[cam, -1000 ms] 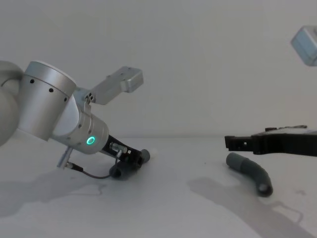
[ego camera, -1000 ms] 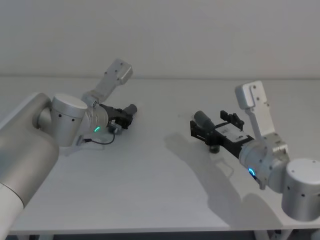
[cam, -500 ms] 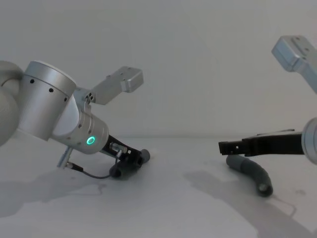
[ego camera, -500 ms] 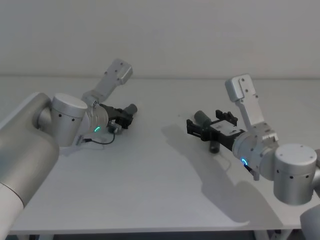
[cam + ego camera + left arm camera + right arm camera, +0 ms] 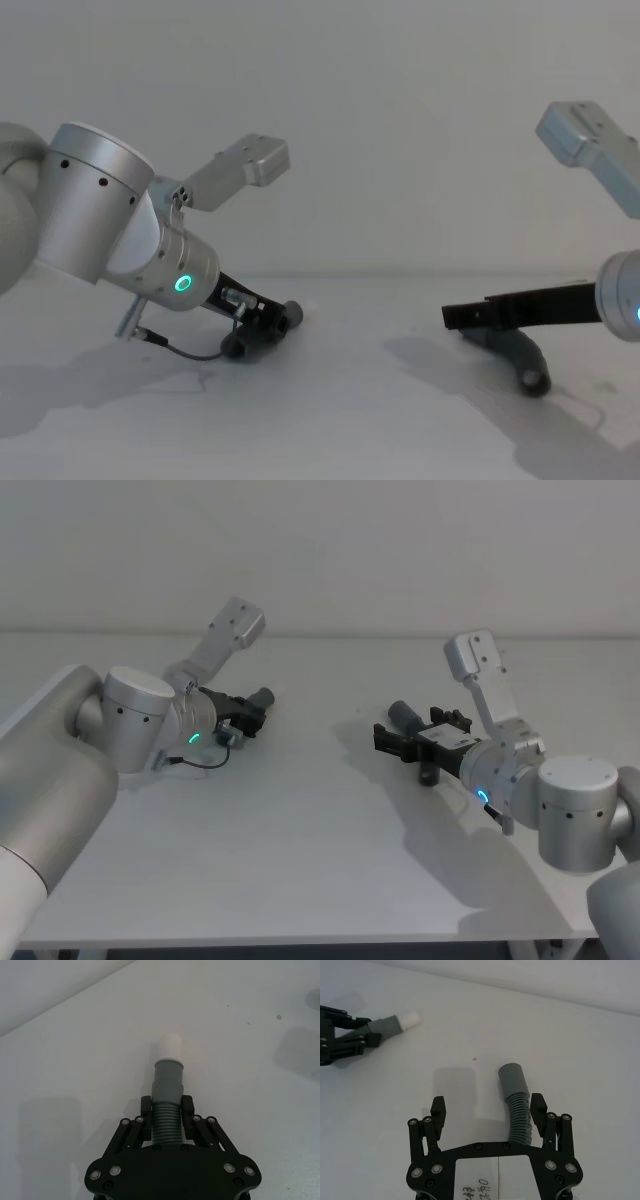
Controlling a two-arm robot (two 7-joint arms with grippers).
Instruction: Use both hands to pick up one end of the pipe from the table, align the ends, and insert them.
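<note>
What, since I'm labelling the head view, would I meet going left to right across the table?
The left gripper → the shorter pipe piece poking out of its shut jaws → the longer pipe piece lying on the table, between the open jaws of the right gripper.

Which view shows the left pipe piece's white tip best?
The left wrist view: the white tip sits close and unblocked, beyond the left gripper clamping its grey pipe piece. The right wrist view shows the tip small and distant. Head and chest views leave it too faint to tell.
</note>
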